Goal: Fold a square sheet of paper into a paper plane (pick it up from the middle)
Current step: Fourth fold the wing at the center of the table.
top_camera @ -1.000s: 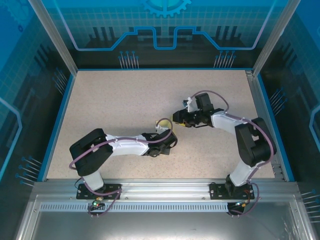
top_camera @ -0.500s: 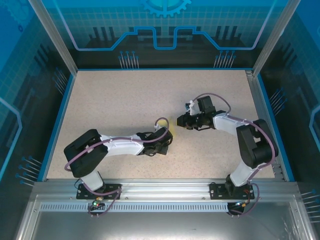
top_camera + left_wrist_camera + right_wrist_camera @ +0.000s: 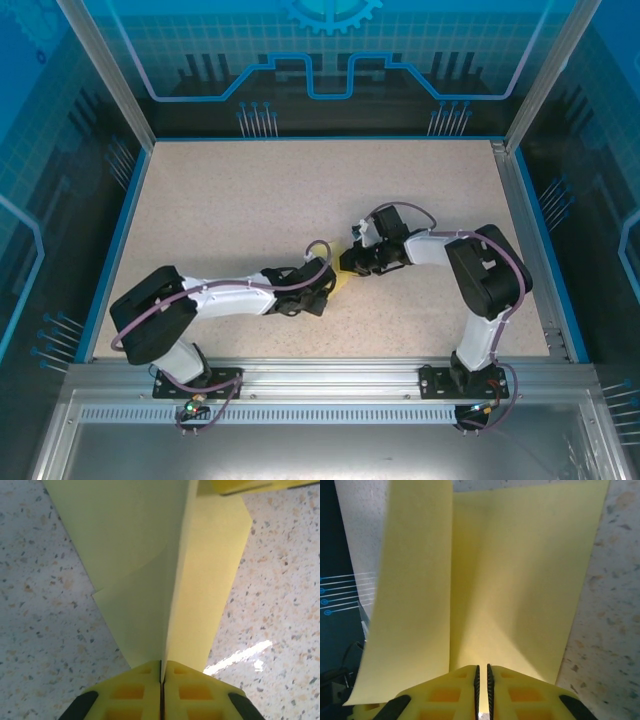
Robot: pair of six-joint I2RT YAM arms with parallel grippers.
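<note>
The yellow sheet of paper [image 3: 343, 282] is folded along a centre crease and held by the left gripper at the table's middle. In the left wrist view the paper [image 3: 150, 555] rises away from my left gripper [image 3: 162, 662], whose yellow fingers are shut on the crease. In the right wrist view the paper [image 3: 520, 580] stands as two panels meeting at a fold, and my right gripper [image 3: 482, 667] is part open at its near edge with only a thin slit between the pads. From above, the left gripper [image 3: 328, 285] and the right gripper [image 3: 352, 264] almost touch.
The speckled table [image 3: 230, 210] is walled by blue rails and an aluminium frame [image 3: 520, 150]. The right arm's elbow [image 3: 485, 270] sits to the right of the grippers, and the left arm [image 3: 200, 300] lies low along the near left.
My right gripper has moved left and nearer to the left gripper, and its jaws have partly closed. The left gripper has barely moved, still holding the paper.
</note>
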